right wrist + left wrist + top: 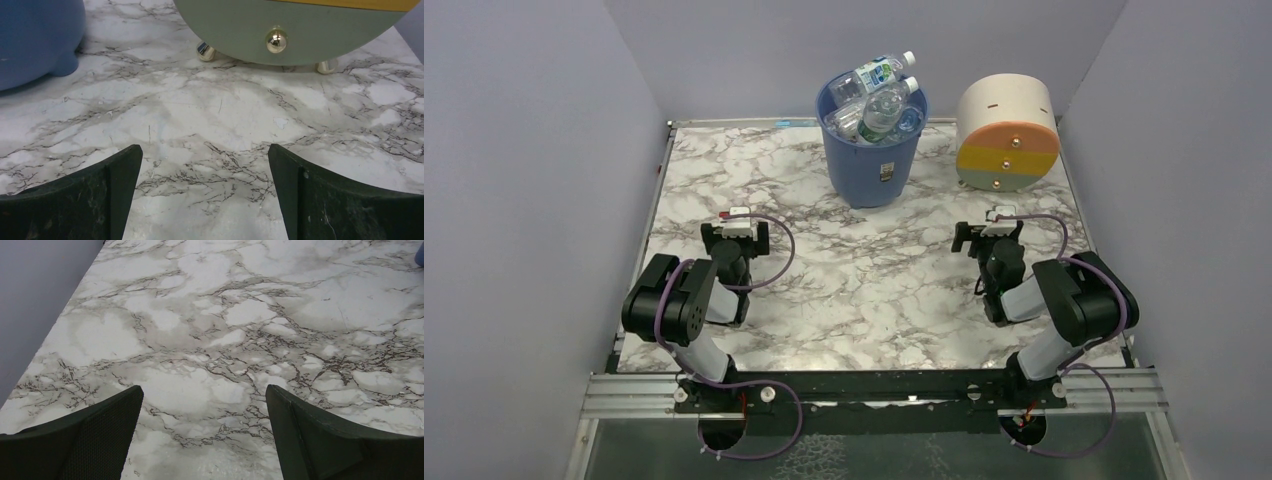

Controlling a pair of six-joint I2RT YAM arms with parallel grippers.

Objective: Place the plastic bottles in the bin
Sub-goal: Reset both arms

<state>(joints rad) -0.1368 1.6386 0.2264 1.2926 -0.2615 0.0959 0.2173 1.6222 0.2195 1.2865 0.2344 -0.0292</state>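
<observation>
Bottles [879, 95] are sitting piled in the bin [871, 165] at the far side of the table [864, 290], some poking above the rim, drum [1007, 135] just beside it. L gripper [205, 395] & R gripper [205, 152] are both hovering low over the table, jaws spread wide, holding nothing.

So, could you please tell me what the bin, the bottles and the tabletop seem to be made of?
Bin: likely matte blue plastic, smooth moulded wall.
Bottles: clear thin plastic, glinting, see-through.
Tabletop: marble-look surface, grey veining; possibly printed laminate, can't tell.
</observation>
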